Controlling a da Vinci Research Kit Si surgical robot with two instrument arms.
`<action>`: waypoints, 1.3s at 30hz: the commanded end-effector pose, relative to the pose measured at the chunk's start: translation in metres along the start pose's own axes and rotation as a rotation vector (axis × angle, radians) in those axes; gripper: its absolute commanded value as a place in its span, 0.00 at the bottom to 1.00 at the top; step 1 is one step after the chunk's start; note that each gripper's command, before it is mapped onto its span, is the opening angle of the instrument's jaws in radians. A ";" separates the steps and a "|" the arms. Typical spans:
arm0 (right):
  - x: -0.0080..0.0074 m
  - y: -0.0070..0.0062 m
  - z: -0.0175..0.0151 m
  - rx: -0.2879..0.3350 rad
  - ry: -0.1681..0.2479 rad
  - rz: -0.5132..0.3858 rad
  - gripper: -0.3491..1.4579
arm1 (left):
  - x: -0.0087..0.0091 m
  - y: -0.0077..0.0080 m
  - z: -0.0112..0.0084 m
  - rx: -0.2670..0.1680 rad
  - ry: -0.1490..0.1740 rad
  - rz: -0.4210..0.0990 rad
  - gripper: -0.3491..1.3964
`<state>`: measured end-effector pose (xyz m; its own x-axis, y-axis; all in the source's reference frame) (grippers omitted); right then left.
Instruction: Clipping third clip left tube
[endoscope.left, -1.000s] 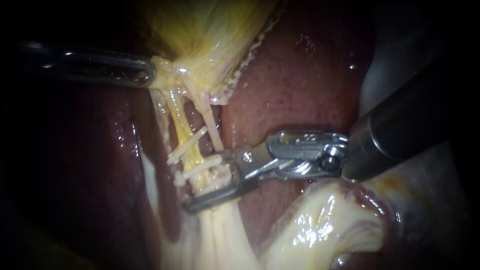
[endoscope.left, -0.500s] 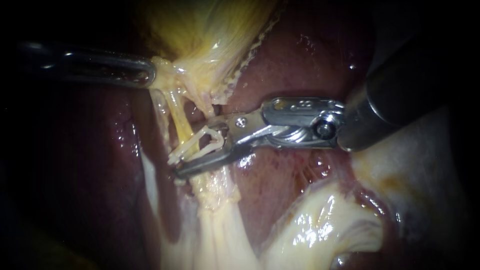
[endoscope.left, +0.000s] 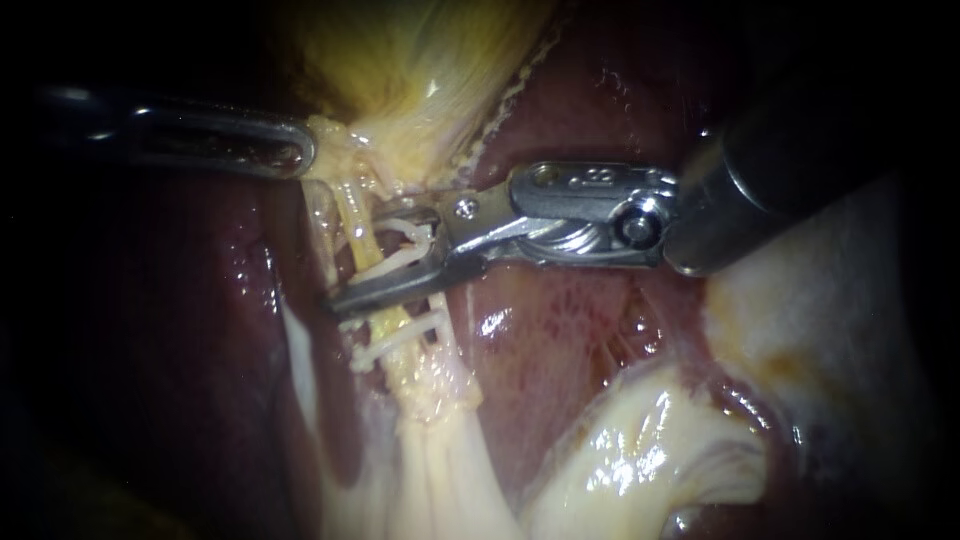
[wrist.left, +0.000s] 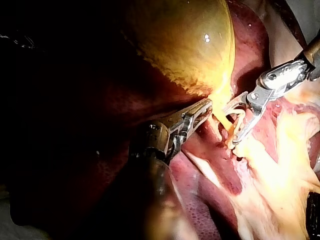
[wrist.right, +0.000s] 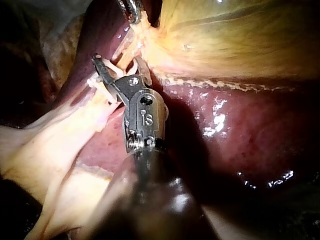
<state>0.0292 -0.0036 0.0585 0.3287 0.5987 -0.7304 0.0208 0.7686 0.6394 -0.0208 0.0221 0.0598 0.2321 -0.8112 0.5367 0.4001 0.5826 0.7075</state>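
The left tube (endoscope.left: 356, 228) is a thin yellow strand running from the gallbladder (endoscope.left: 420, 70) down to pale tissue. My left instrument (endoscope.left: 300, 152) comes in from the left with its jaws shut on the gallbladder's neck and holds it taut; it also shows in the left wrist view (wrist.left: 202, 107). My right instrument (endoscope.left: 375, 255) comes in from the upper right. Its jaws stand apart across the left tube, and a white clip (endoscope.left: 412, 236) sits between them, touching both. White clips (endoscope.left: 400, 336) cross the tube just below the lower jaw. The right wrist view shows the same jaws (wrist.right: 112, 67) at the tube.
Dark red liver (endoscope.left: 580, 330) lies right of the tubes and behind them. Glistening pale tissue (endoscope.left: 640, 450) bunches at the lower right. A second pale strand (endoscope.left: 445, 345) runs beside the left tube, partly hidden by my right instrument.
My right instrument has climbed along the tubes, from below the clips on them to above them, close to the gallbladder's neck. The left instrument has held still.
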 end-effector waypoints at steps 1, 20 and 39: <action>0.0000 0.0000 0.0000 0.000 0.005 0.003 0.47 | 0.0000 0.0000 0.0000 0.001 0.001 0.000 0.00; 0.0001 -0.0012 0.0002 0.244 0.283 0.267 0.45 | 0.0001 0.0000 0.0001 0.001 0.000 0.000 0.00; 0.0011 -0.0014 -0.0010 0.220 0.340 0.382 0.21 | 0.0001 0.0001 0.0001 0.002 0.001 0.000 0.00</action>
<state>0.0286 -0.0039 0.0567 0.0305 0.8979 -0.4392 0.1661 0.4288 0.8880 -0.0208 0.0221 0.0599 0.2329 -0.8109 0.5368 0.3987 0.5831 0.7079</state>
